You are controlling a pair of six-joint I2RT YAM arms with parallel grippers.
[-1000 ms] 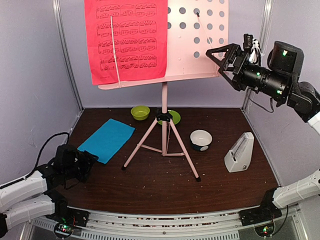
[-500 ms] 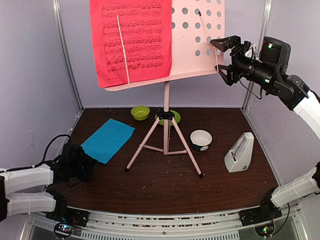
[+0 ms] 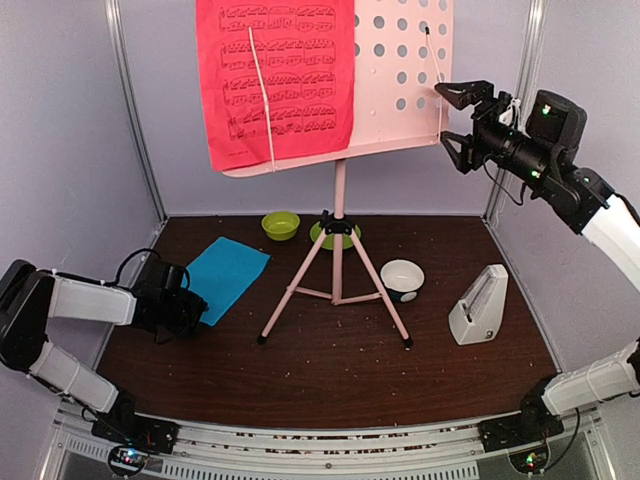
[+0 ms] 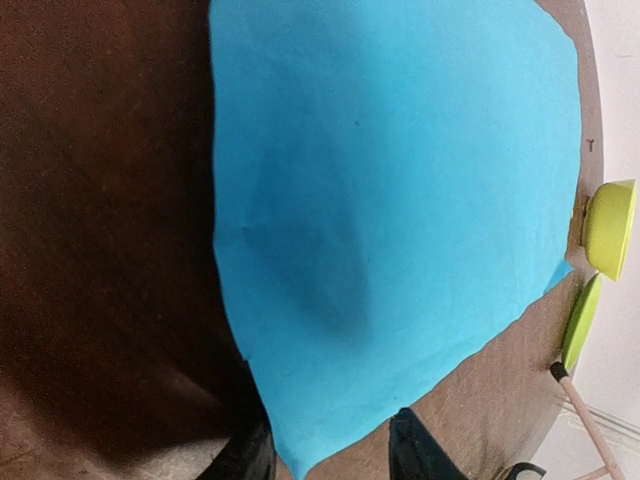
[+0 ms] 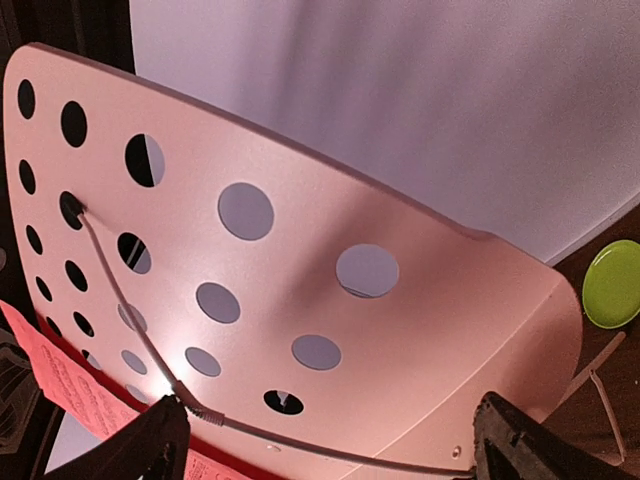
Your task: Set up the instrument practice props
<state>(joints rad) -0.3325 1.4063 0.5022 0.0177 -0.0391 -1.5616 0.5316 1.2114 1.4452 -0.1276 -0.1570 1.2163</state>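
Note:
The pale pink music stand [image 3: 338, 262] stands mid-table on its tripod, and a red music sheet [image 3: 275, 80] rests on the left half of its hole-dotted desk [image 5: 300, 270]. My right gripper [image 3: 447, 120] is open at the desk's right edge, and its fingers [image 5: 160, 440] stand wide on either side of the desk's lower corner. The blue sheet [image 3: 228, 277] lies flat on the table at the left. My left gripper [image 4: 325, 445] is low at its near corner, jaws apart, one finger on each side of the corner. The metronome [image 3: 478, 306] stands at the right.
A white bowl with a black base [image 3: 402, 279] sits beside the stand's right leg. A green bowl [image 3: 281, 225] and a green plate [image 3: 350, 236] lie behind the stand near the back wall. Side walls close in the table. Crumbs dot the tabletop.
The stand has shifted slightly right and turned. My right gripper drew back to the desk's right edge. My left arm reached forward to the blue sheet's corner and its jaws narrowed.

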